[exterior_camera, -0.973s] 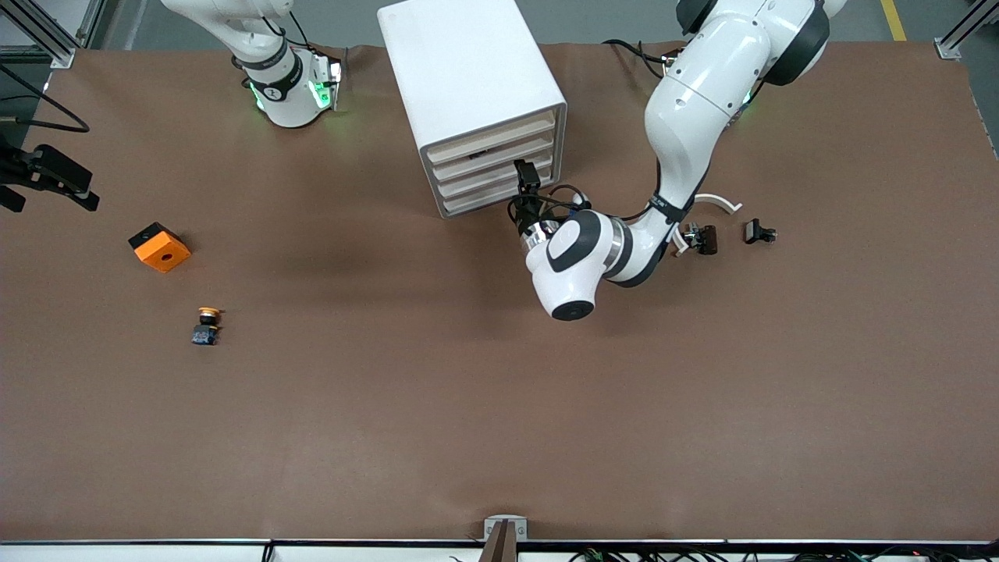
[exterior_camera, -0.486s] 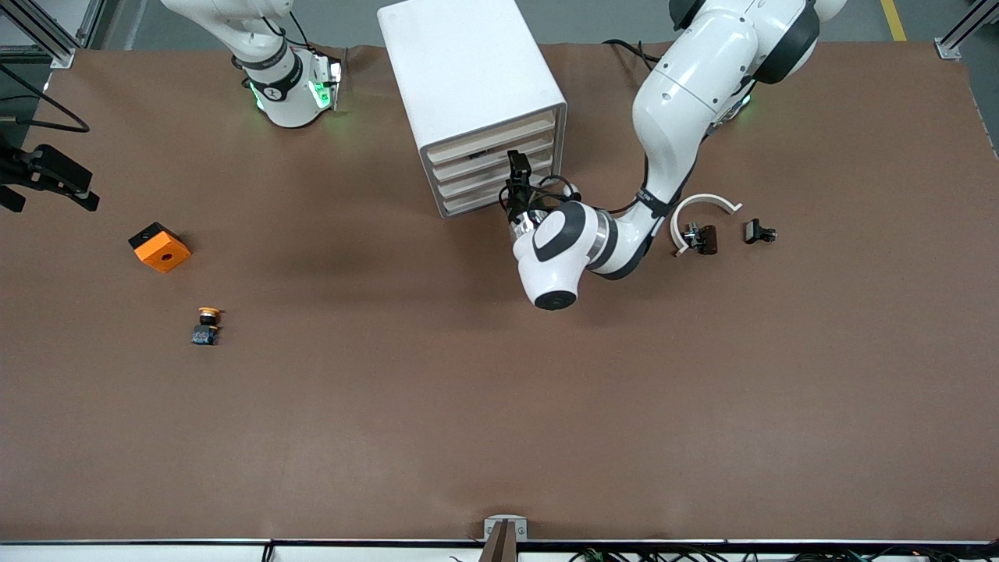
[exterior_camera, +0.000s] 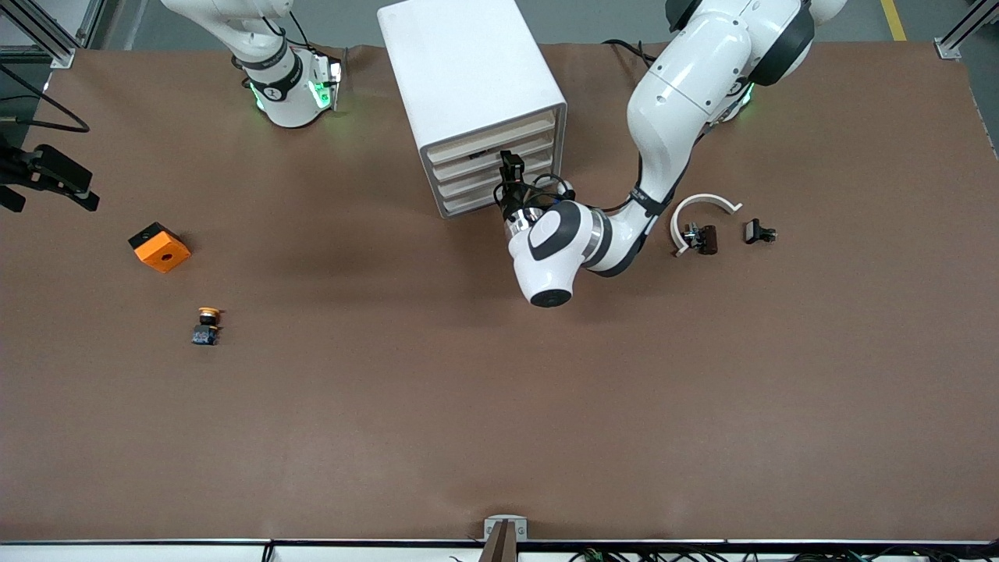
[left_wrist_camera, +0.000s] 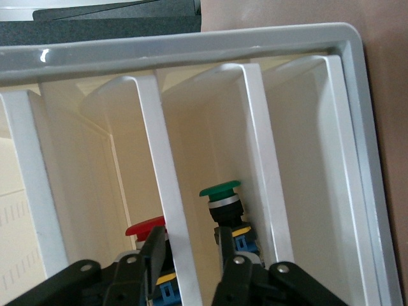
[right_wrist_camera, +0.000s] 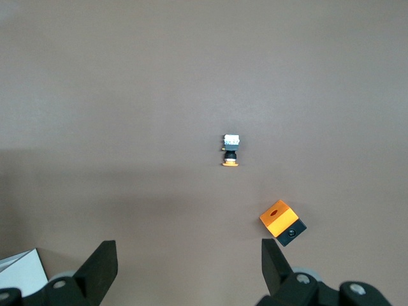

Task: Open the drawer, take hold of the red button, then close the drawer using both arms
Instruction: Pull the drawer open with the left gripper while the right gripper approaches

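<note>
Left gripper, nearer the cabinet than a second ago, straddles a drawer front, fingers narrowed; red button sits inside. Right gripper waits open

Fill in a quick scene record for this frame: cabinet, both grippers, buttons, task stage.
cabinet: four drawers, none pulled out
left gripper: at the cabinet front, open, fingers either side of one drawer front
red button: inside the cabinet, beside a green button
right gripper: open, waiting up over the table above a yellow-capped button and orange cube
task stage: drawer not yet opened
</note>
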Motion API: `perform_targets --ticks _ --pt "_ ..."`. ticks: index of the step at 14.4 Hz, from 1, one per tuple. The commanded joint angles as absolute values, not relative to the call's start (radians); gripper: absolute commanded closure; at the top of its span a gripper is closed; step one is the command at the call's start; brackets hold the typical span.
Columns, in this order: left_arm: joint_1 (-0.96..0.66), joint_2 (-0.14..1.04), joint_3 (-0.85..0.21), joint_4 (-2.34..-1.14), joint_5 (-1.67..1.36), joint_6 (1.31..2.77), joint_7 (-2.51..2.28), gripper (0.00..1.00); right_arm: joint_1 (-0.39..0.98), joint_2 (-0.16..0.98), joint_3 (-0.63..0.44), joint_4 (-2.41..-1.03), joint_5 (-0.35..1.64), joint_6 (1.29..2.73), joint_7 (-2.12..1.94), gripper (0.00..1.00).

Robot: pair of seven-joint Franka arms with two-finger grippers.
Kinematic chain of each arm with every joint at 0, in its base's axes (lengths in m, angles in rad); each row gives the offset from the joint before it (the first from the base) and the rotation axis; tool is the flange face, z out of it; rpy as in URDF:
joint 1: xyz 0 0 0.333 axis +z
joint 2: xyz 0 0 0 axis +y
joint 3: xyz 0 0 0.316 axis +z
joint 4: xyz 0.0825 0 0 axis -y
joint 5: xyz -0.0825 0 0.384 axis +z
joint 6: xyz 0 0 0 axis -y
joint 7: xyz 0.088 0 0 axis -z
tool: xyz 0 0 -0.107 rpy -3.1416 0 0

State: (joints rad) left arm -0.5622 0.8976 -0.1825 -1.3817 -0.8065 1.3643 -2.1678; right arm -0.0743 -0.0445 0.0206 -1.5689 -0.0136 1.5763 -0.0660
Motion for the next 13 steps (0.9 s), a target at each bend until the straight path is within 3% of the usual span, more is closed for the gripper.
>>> perform_targets --ticks 1,4,9,13 --pt "-0.574 0.907 -0.178 -1.367 -0.830 1.350 -2.192 0.61 -0.071 -0.061 0.020 -1.578 -0.014 1.575 -0.060 0.00" --pt "-0.581 0.908 -0.178 -1.367 -0.830 1.350 -2.192 0.65 -0.071 -0.061 0.020 -1.578 -0.014 1.575 -0.060 0.00" --pt "-0.580 0.920 -0.176 -1.364 -0.824 1.350 -2.197 0.97 -0.071 -0.061 0.020 -1.577 -0.014 1.577 -0.058 0.00" --pt "-0.571 0.922 -0.166 -1.356 -0.822 1.356 -2.201 0.97 -0.071 -0.060 0.020 -1.568 -0.014 1.588 -0.057 0.00"
